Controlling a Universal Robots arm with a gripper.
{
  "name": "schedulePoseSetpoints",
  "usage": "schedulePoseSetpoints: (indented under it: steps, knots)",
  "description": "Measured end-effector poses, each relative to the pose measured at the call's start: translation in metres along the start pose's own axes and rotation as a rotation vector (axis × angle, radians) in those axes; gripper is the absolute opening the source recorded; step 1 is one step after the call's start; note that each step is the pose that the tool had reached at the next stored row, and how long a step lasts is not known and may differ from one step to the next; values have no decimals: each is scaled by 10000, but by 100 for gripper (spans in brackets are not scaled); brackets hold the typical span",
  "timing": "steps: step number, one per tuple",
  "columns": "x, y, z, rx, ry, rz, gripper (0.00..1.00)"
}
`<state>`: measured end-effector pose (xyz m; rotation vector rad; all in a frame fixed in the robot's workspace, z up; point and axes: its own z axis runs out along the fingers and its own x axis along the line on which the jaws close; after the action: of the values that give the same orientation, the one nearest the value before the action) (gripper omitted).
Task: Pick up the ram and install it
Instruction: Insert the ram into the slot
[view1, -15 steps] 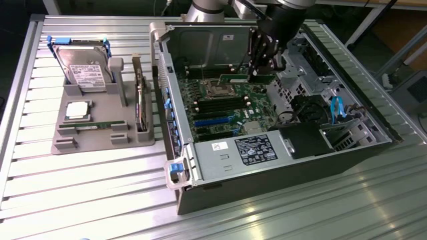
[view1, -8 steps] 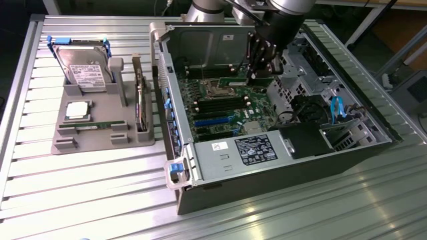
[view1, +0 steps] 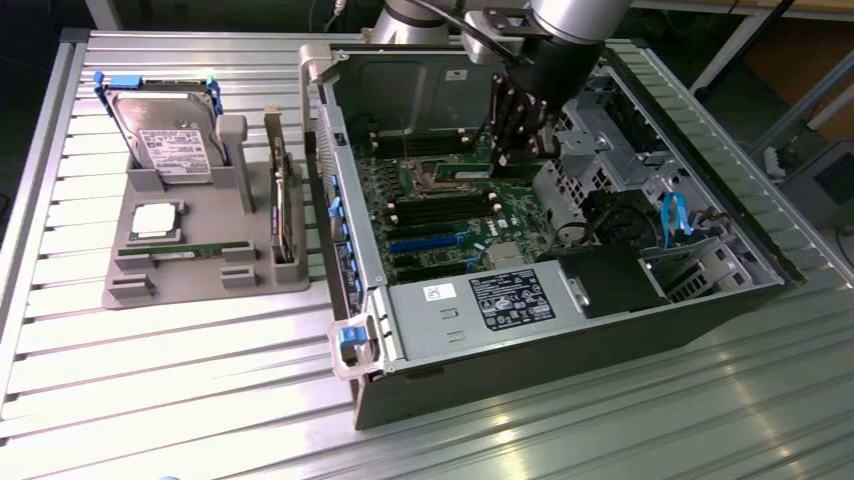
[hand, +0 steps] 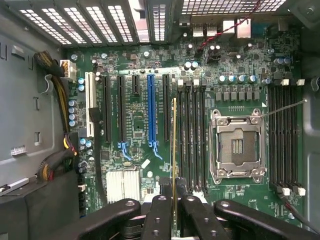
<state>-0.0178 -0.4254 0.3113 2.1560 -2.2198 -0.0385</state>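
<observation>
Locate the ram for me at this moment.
The ram is held in the gripper inside the open case, toward the exterior view's right, just above the memory slots beside the empty CPU socket.

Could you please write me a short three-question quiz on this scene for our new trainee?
1. True or false: the hand is shut on the ram inside the computer case.
2. What does the processor socket hold? A) a chip B) nothing C) a fan
3. Fill in: in the exterior view, the grey tray lies to the ____ of the case.

Key: 1 true; 2 B; 3 left.
</observation>
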Motion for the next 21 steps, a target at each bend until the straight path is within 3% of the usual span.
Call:
schedulePoseSetpoints:
  steps: [21]
  knots:
    - [-4,-13,267,0,1,-1,12]
